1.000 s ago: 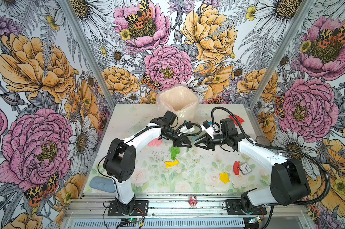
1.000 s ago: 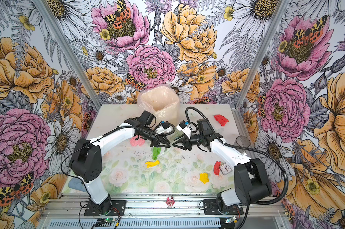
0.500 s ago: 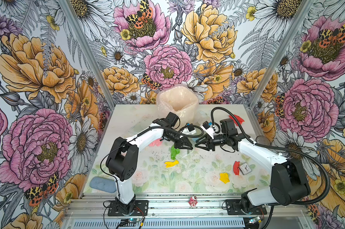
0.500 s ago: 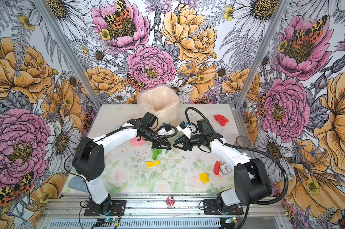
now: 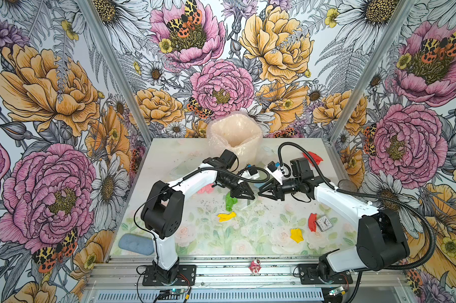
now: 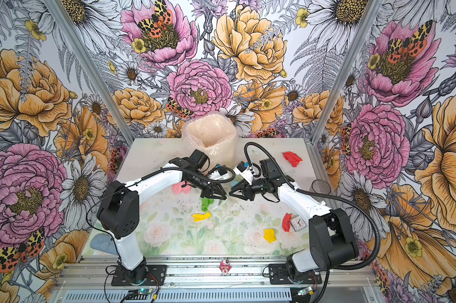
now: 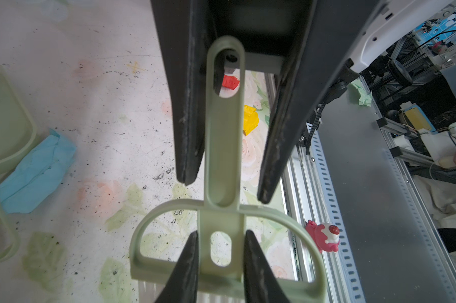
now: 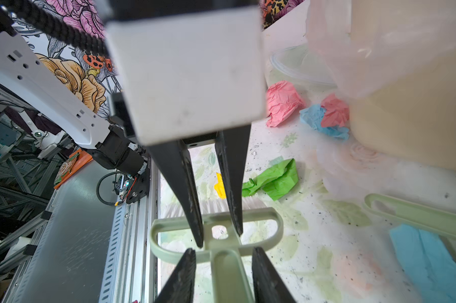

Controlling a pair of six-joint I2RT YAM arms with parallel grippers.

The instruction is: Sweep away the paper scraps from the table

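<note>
Listing from both top views: my left tool [image 5: 251, 196] and right tool [image 5: 260, 192] sit almost tip to tip over the counter [image 5: 169, 162], with paper scraps [image 5: 230, 203] scattered around them.
Left wrist view: left tool clamps the green brush [image 7: 223, 147] at its neck.
Right wrist view: right tool straddles the handle [image 8: 228, 275], narrow, a gap on either side; green scrap [image 8: 274, 179] lies on the counter beyond.

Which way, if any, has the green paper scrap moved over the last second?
No. The green paper scrap sits where it did, just behind the yellow scrap, with the same gap between them.
</note>
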